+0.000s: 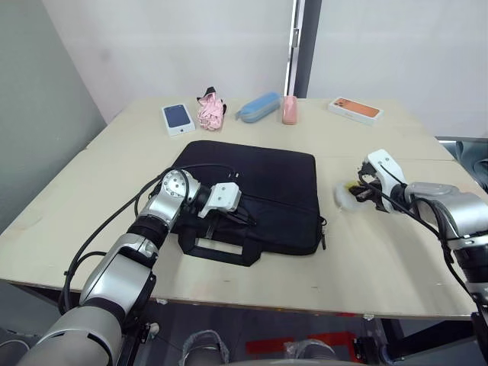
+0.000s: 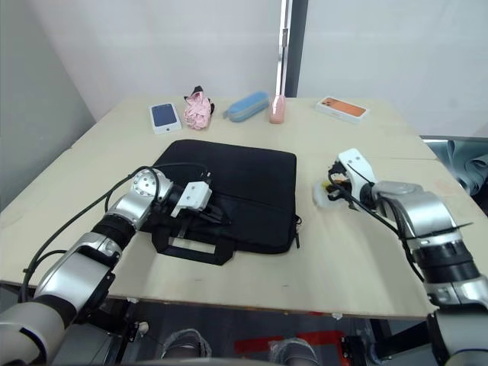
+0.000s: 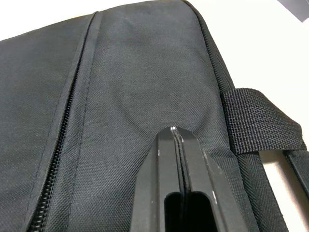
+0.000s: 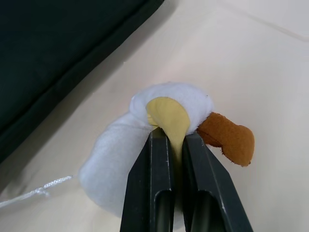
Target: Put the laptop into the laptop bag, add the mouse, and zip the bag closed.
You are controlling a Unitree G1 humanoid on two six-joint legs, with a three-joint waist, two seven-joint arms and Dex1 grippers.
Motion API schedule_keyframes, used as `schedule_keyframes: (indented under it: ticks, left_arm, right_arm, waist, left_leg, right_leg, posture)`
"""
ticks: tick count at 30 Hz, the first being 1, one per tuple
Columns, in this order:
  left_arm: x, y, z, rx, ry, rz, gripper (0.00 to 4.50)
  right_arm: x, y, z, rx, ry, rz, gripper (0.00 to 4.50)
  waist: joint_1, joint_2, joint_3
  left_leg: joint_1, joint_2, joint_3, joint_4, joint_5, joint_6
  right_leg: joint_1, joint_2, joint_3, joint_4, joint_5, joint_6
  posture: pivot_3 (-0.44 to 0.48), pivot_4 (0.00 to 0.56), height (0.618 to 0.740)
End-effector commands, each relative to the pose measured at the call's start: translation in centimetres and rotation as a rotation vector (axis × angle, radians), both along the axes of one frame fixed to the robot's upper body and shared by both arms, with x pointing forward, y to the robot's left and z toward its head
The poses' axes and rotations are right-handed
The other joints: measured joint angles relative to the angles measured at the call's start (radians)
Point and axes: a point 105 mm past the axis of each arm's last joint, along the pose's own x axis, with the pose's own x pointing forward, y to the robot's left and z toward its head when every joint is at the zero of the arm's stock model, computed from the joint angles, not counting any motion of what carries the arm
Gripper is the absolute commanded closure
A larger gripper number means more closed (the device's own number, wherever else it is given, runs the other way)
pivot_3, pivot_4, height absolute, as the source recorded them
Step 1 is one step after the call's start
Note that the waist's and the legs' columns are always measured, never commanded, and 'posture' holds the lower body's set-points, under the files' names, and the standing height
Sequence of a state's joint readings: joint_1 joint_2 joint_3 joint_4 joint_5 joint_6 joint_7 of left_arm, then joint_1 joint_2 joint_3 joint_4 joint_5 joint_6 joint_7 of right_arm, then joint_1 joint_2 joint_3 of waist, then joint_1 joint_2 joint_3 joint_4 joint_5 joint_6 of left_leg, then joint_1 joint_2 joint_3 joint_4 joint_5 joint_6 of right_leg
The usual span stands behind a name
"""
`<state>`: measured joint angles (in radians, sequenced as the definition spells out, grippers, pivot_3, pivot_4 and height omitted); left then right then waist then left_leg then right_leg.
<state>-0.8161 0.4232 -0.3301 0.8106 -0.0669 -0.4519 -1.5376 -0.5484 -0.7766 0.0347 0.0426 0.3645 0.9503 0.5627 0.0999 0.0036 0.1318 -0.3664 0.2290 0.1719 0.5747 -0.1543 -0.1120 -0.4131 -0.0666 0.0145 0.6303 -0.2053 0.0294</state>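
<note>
left gripper (image 3: pixel 179 133) pressed onto laptop bag (image 1: pixel 259 191); right gripper (image 4: pixel 173 140) pinching plush toy (image 4: pixel 145 145).

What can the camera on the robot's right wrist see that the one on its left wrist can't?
Right wrist camera: the right gripper pinching the yellow patch of a white plush toy with a brown bit, lying on the pale table.
Left wrist camera: the left gripper, fingers together, over the bag's front, plus a zipper and a strap handle.
Both: the black laptop bag.
</note>
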Motion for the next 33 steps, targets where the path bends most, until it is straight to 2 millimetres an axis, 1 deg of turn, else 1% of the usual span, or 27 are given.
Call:
schedule_keyframes:
  ticks: [1,4,7,8,11,14,17,19,20,21,23,24,26,27,29,31,32,33]
  left_arm:
    - [-3.3,2.8,-6.6,0.274,0.178,-0.056,4.50]
    - [-3.5,3.1,-6.9,0.285,0.181,-0.064,4.50]
    - [-3.5,2.9,-6.8,0.276,0.182,-0.062,4.50]
    - [-3.4,2.9,-6.7,0.272,0.180,-0.062,4.50]
    - [-3.2,2.5,-6.4,0.247,0.181,-0.053,4.50]
    - [-3.2,2.1,-6.2,0.227,0.181,-0.054,4.50]
    - [-3.0,1.8,-5.8,0.194,0.182,-0.040,4.50]
    - [-2.4,1.2,-4.6,0.130,0.186,-0.016,4.50]
    - [-2.2,0.9,-3.9,0.096,0.188,-0.007,4.50]
    - [-2.0,0.6,-3.2,0.065,0.190,-0.001,4.50]
    - [-1.7,0.0,-1.5,-0.001,0.197,0.007,4.50]
    - [-1.5,-0.3,-0.5,-0.040,0.198,0.012,4.50]
    - [-1.3,-1.0,1.5,-0.114,0.193,0.024,4.50]
    - [-1.2,-1.3,2.6,-0.151,0.192,0.031,4.50]
    - [-1.3,-1.9,4.8,-0.233,0.176,0.037,4.50]
    - [-1.4,-2.2,6.9,-0.305,0.154,0.053,4.50]
    - [-1.5,-2.1,7.8,-0.336,0.143,0.065,4.25]
    - [-1.5,-1.8,8.7,-0.362,0.145,0.086,3.96]
  right_arm:
    - [1.7,0.1,1.3,-0.054,-0.071,-0.003,4.46]
    - [2.8,0.2,1.7,-0.071,-0.099,-0.021,4.46]
    - [3.9,0.0,2.5,-0.066,-0.136,-0.053,4.46]
    - [3.9,0.3,2.5,-0.056,-0.134,-0.039,4.46]
    - [3.1,1.3,2.0,-0.032,-0.102,0.033,4.46]
    - [1.6,1.8,1.2,0.026,-0.038,0.092,3.39]
    - [0.7,1.7,1.3,0.077,-0.016,0.108,2.41]
    - [-0.2,0.9,1.5,0.086,0.000,0.115,1.71]
    - [-0.4,0.3,1.7,0.082,0.002,0.106,1.31]
    - [-0.6,-0.3,2.0,0.081,0.001,0.093,1.01]
    - [-0.7,-2.0,3.0,0.079,-0.015,0.052,0.32]
    - [-0.9,-2.7,3.8,0.092,-0.027,0.045,0.03]
    - [-1.2,-3.6,5.5,0.128,-0.053,0.034,0.03]
    - [-1.6,-3.8,6.2,0.146,-0.053,0.051,0.03]
    - [-2.6,-4.0,7.1,0.159,-0.043,0.080,0.03]
    - [-3.4,-4.5,7.6,0.164,-0.038,0.093,0.03]
    - [-3.8,-4.8,7.7,0.160,-0.039,0.091,0.01]
    - [-4.2,-5.1,7.8,0.159,-0.038,0.093,0.00]
  waist:
    - [-0.003,0.001,-0.002]
    - [-0.008,0.002,-0.008]
    - [-0.010,0.002,-0.008]
    - [-0.010,0.002,-0.008]
    - [-0.007,0.002,-0.008]
    - [-0.005,0.002,-0.011]
    - [-0.004,0.002,-0.011]
    - [-0.001,0.002,-0.011]
    - [0.000,0.002,-0.011]
    - [0.002,0.002,-0.011]
    - [0.003,0.001,-0.010]
    - [0.003,0.001,-0.010]
    - [0.004,0.001,-0.006]
    - [0.004,0.001,-0.004]
    - [0.004,0.000,0.005]
    - [0.005,-0.001,0.007]
    - [0.005,-0.001,0.007]
    - [0.005,-0.001,0.008]
  left_leg:
    - [0.000,0.000,0.000,0.000,0.000,0.000]
    - [0.001,0.000,0.001,-0.002,0.000,0.000]
    - [0.001,0.000,0.001,-0.003,0.000,0.000]
    - [0.001,0.000,0.002,-0.003,0.000,0.000]
    - [0.001,0.000,0.002,-0.004,0.000,0.000]
    - [0.001,0.000,0.002,-0.006,0.000,0.000]
    - [0.001,0.000,0.003,-0.009,0.000,0.000]
    - [0.001,0.000,0.003,-0.009,0.000,0.000]
    - [0.001,0.000,0.003,-0.010,0.000,0.000]
    - [0.001,0.000,0.003,-0.011,0.000,0.000]
    - [0.000,0.000,0.004,-0.012,0.000,0.000]
    - [-0.001,0.000,0.004,-0.013,0.000,0.000]
    - [-0.003,0.000,0.004,-0.013,0.000,0.000]
    - [-0.003,0.000,0.004,-0.014,0.000,0.000]
    - [-0.004,0.000,0.005,-0.015,0.000,0.000]
    - [-0.009,0.001,0.004,-0.015,0.000,0.000]
    - [-0.014,0.001,0.004,-0.015,0.001,0.002]
    - [-0.017,0.001,0.004,-0.014,0.005,0.008]
  right_leg:
    - [0.000,0.000,0.000,0.000,0.000,0.000]
    - [0.000,0.000,0.000,-0.001,0.000,0.000]
    - [-0.001,0.000,0.000,-0.002,0.000,0.000]
    - [-0.001,0.000,0.001,-0.002,0.000,0.000]
    - [-0.001,0.000,0.001,-0.002,0.000,0.000]
    - [0.000,0.000,0.001,-0.004,0.000,0.000]
    - [0.000,0.000,0.000,-0.007,0.000,0.000]
    - [0.000,0.000,0.001,-0.008,0.000,0.000]
    - [-0.001,0.000,0.001,-0.009,0.000,0.000]
    - [-0.001,0.000,0.001,-0.010,0.000,0.000]
    - [-0.001,0.000,0.001,-0.012,0.000,0.000]
    - [-0.003,0.000,0.001,-0.012,0.000,0.000]
    - [-0.006,0.000,0.000,-0.012,0.000,0.000]
    - [-0.007,0.000,0.000,-0.012,0.000,0.000]
    - [-0.008,0.001,0.000,-0.013,0.000,0.000]
    - [-0.012,0.002,0.000,-0.013,0.000,-0.001]
    - [-0.016,0.003,-0.001,-0.013,0.000,-0.001]
    - [-0.020,0.003,-0.001,-0.013,0.000,-0.001]
  posture:
    - [0.000,0.150,0.740]
    - [0.000,0.150,0.740]
    - [0.000,0.150,0.740]
    - [0.000,0.150,0.740]
    - [0.000,0.150,0.740]
    - [0.000,0.150,0.740]
    - [0.000,0.150,0.740]
    - [0.000,0.150,0.740]
    - [0.000,0.150,0.740]
    - [0.000,0.150,0.740]
    - [0.000,0.150,0.740]
    - [0.000,0.150,0.740]
    - [0.000,0.150,0.740]
    - [0.000,0.150,0.740]
    - [0.000,0.150,0.740]
    - [0.000,0.150,0.740]
    - [0.000,0.150,0.740]
    - [0.000,0.150,0.740]
